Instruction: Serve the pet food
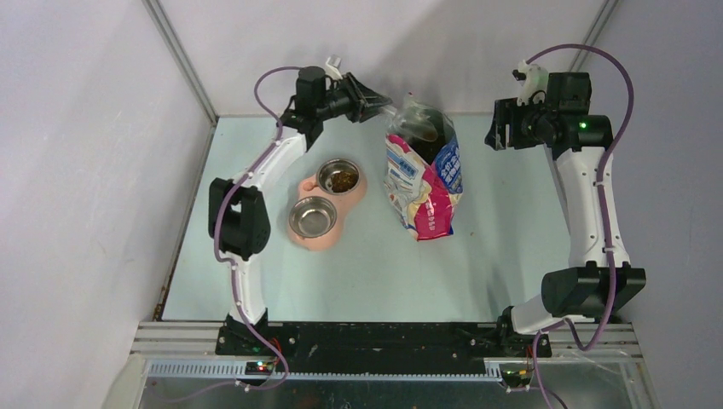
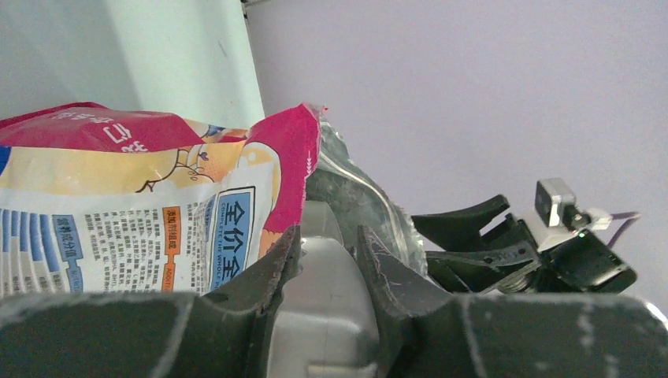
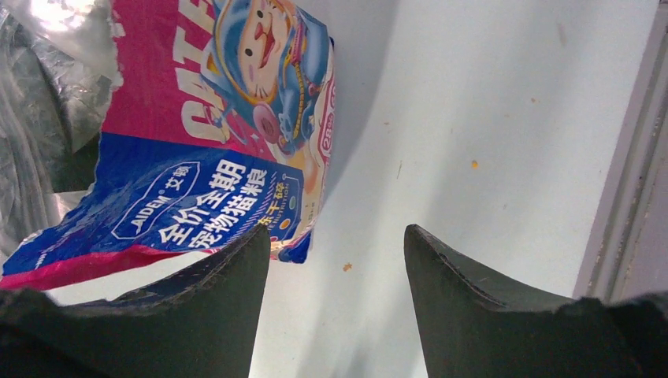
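Left gripper is over the far edge of the table, left of centre. It is partly closed, and its fingers are clamped on the pale handle of the scoop. The scoop end points at the bag mouth; I can't tell whether it's loaded.

The pink feeder sits left of centre, nearer the far edge. The pet food is a dark heap in the far bowl. The near bowl is bare steel.

The bag is mid-table with its open mouth toward the far edge. The inside is dark and I can't make out kibble in it.

Right gripper is just right of the bag top, jaws wide apart and holding nothing. From its wrist view it looks apart from the bag.

My read: this is the second scoop, meant for the near bowl.

To do it well:
- Enter the mouth along the bag's long axis, clear of the foil lip, so the bag doesn't shove or tip.
- If the bag shifts, brace its right wall with the right gripper.
- Dip the scoop bowl-first, then level it before lifting out.
- Keep the wrist level over the far bowl and tip only above the near one.
- Pour low, because pellets bounce off steel.
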